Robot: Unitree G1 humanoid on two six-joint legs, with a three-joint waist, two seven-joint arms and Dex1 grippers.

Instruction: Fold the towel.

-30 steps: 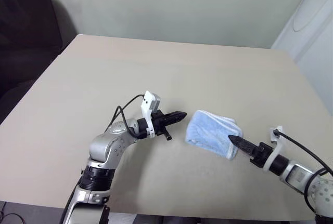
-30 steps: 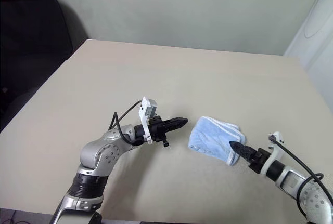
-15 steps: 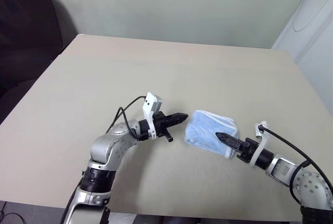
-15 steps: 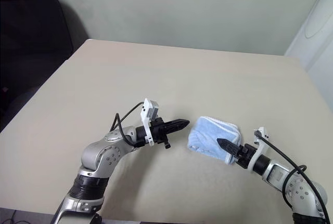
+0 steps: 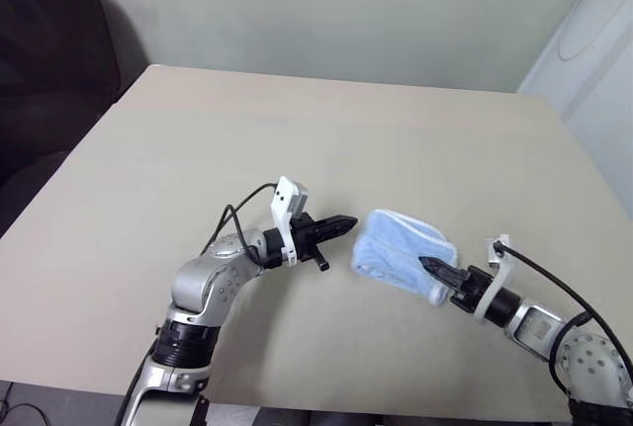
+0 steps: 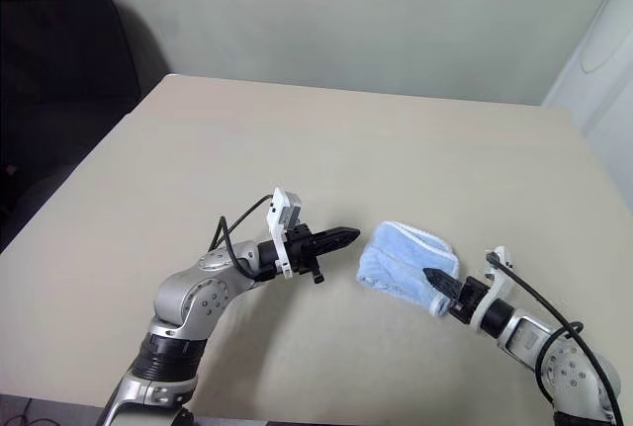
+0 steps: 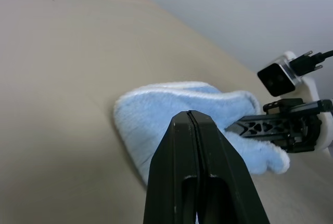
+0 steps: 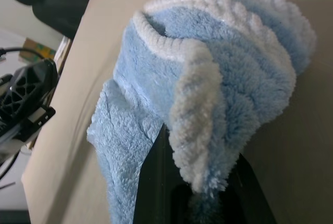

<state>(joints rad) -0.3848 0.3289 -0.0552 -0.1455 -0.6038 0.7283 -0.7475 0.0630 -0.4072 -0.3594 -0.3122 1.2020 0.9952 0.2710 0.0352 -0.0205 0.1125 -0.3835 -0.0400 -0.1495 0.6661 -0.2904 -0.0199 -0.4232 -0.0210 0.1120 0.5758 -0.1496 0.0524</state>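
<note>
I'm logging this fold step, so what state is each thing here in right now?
towel: bunched in a folded heap on the table, near corner pinched by the right gripper.
left gripper: jaws shut, holding nothing, tip just short of the towel's edge.
right gripper: jaws shut on the towel's near corner.
table: bare beige top, carrying the towel.

Bare table all round (open passage); only the towel obstructs.

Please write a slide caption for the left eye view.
Right tool shut on the bunched towel; left tool shut beside it.
</note>
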